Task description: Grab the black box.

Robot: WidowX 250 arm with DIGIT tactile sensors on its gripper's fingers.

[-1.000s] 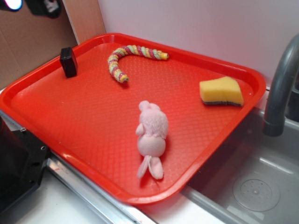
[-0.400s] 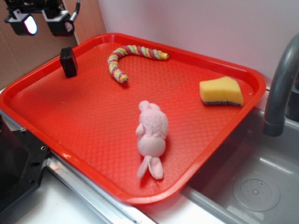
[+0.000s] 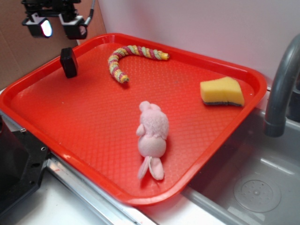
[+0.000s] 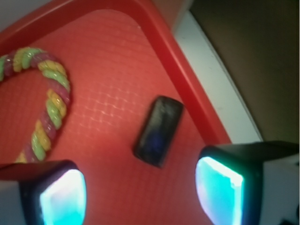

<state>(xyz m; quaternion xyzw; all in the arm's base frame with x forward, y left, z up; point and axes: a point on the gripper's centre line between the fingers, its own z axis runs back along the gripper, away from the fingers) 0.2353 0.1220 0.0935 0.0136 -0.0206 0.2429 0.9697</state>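
Observation:
The black box (image 3: 69, 62) is a small matte block standing upright near the back left rim of the red tray (image 3: 93, 122). My gripper (image 3: 57, 28) hangs in the air above and slightly behind it, open, with nothing between its glowing pads. In the wrist view the black box (image 4: 158, 131) lies just ahead of the gripper (image 4: 140, 192), centred between the two fingers and apart from them.
A striped rope toy (image 3: 129, 57) lies at the tray's back, a pink plush bunny (image 3: 152, 138) near the front, a yellow sponge (image 3: 222, 91) at the right. A grey faucet (image 3: 281, 89) and sink (image 3: 253, 187) are to the right, black equipment (image 3: 14, 168) at front left.
The gripper has come in from the upper left, moving right and down toward the black box. Everything on the tray stays where it was.

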